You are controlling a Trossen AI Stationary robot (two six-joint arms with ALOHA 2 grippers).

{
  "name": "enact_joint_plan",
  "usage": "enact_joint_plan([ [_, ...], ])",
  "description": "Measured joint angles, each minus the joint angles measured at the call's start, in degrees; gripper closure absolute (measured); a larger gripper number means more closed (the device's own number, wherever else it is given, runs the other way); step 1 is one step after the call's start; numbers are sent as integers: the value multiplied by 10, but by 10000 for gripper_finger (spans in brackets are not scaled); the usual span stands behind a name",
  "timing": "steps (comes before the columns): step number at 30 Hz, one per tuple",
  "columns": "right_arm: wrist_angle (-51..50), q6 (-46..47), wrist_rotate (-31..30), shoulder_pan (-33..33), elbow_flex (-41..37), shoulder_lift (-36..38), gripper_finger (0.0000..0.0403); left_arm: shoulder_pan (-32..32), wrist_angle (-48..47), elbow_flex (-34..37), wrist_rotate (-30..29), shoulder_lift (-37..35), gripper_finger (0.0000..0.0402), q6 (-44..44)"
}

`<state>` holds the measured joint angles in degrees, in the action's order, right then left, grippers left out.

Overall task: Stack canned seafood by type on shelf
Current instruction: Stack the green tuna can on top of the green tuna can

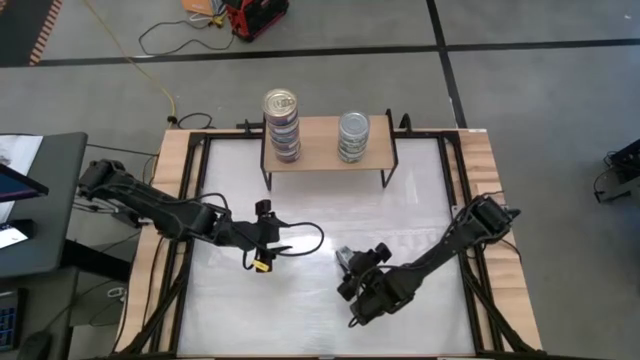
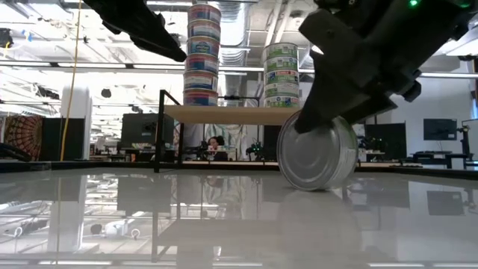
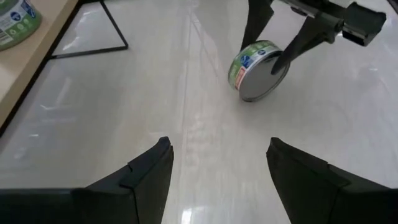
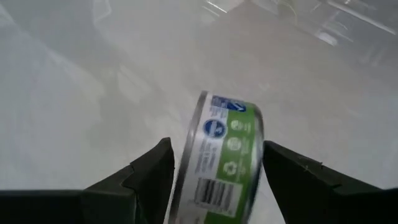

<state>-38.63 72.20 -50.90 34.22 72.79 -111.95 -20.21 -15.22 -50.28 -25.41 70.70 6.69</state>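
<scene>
About to grip the small round green-labelled silver tin (image 4: 222, 163) on edge, right gripper (image 4: 214, 165) fingers still part open either side of its flat faces. Lift clear, carry level to the matching green stack (image 1: 353, 136) on the light-wood shelf (image 1: 322, 150). Left gripper (image 3: 219, 163) idle, fingers apart.

Overhead, table-level and two close wrist cameras share the tilted can (image 2: 317, 158).

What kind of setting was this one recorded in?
Probably a robotics lab or open workshop: concrete floor with loose cables, a person at a desk behind the white table, monitors along the wall.
</scene>
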Motion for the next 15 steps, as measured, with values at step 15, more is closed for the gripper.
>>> enact_joint_plan([
  [15, -4, -73, 96, -7, 0, 1, 205, 0, -5, 0, 12, 0, 152, 1],
])
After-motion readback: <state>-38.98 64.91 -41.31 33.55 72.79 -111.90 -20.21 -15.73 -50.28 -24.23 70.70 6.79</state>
